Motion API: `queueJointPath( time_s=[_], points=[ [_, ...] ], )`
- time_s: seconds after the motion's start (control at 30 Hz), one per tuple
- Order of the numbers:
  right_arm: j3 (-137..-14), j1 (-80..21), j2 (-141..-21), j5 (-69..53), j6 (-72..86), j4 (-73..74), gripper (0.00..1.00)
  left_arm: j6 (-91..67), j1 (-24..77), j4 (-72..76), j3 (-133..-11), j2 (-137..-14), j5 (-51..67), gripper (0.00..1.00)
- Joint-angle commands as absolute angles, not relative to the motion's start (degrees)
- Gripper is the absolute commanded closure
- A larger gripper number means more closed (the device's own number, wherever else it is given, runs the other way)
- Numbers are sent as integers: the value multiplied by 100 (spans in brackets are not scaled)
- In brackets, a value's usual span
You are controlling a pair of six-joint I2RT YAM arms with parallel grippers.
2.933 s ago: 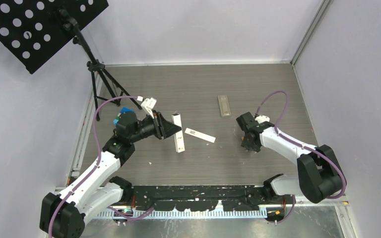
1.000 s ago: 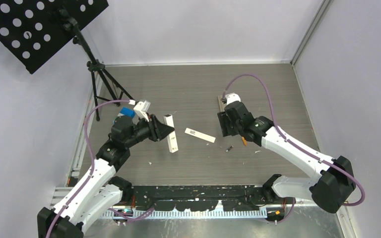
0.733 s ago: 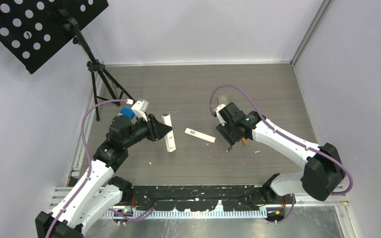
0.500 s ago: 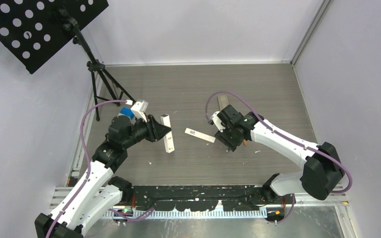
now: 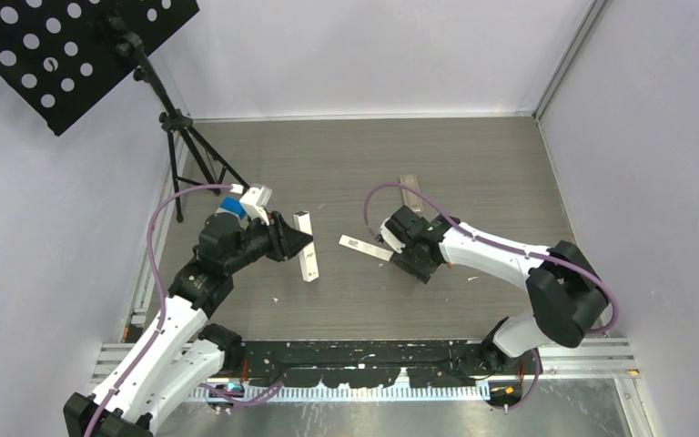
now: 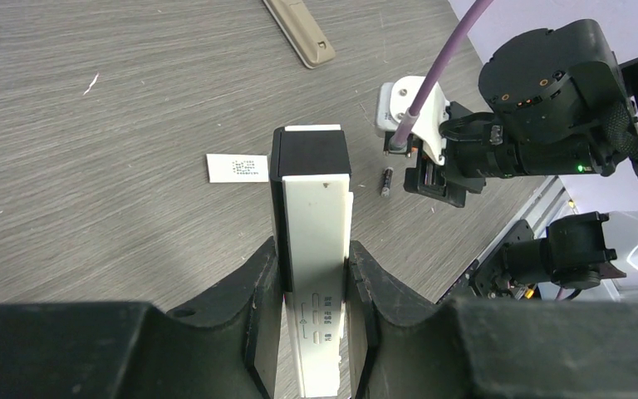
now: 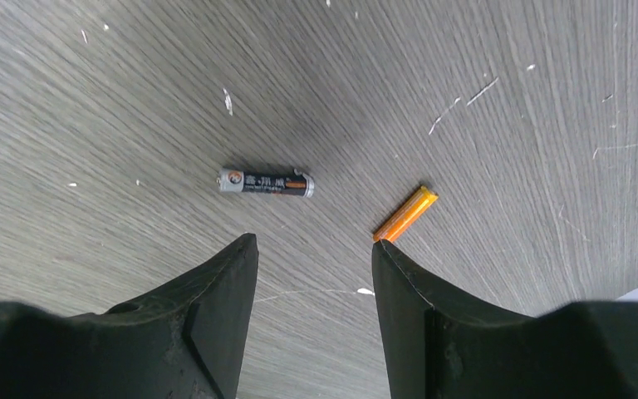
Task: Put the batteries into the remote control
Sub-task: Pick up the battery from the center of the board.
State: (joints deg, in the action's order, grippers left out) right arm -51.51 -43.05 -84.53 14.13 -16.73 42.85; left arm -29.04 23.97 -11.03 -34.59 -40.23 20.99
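Note:
My left gripper (image 5: 297, 242) is shut on a white remote control (image 5: 306, 248), gripped by its long sides with the black end pointing away (image 6: 314, 191). My right gripper (image 5: 416, 261) is open and empty, low over the table. In the right wrist view a dark battery (image 7: 267, 183) lies just beyond the open fingertips (image 7: 380, 249). A thin orange battery (image 7: 404, 214) lies to its right, by the right fingertip. The dark battery also shows in the left wrist view (image 6: 387, 179). In the top view the arm hides it; the orange one (image 5: 449, 265) shows.
A white flat strip (image 5: 365, 247) lies between the two grippers. A grey-beige remote (image 5: 410, 186) lies further back, behind the right arm. A tripod (image 5: 191, 150) with a black perforated panel (image 5: 55, 45) stands at the back left. Walls close off the table's sides.
My right arm has swung left, from beside the grey-beige remote to over the dark battery. My left gripper keeps hold of the white remote and has barely moved.

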Motion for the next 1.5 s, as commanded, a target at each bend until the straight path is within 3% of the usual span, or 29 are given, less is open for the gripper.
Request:
queueJointPath(
  time_s=[0.0,0.57,0.8,1.17,1.47],
  points=[
    [-5132,-4394,-8609,1477,-1817,3859,42,-2714,2378,-927,-3673,-3955,2143,100],
    [-5167,-4403,-9293,1326,-1954,3485,43,-2666,2373,-984,-3723,-3926,2215,100],
    [-5102,-4361,-9343,1241,-1968,3430,65,-2612,2373,-1063,-3788,-3939,2206,100],
    [-5228,-4087,-9311,589,-1591,3216,56,-2619,2373,-1064,-3790,-3950,2256,100],
    [-5347,-3948,-9607,190,-1559,3467,70,-2742,2367,-913,-3710,-3973,2337,100]
  ],
)
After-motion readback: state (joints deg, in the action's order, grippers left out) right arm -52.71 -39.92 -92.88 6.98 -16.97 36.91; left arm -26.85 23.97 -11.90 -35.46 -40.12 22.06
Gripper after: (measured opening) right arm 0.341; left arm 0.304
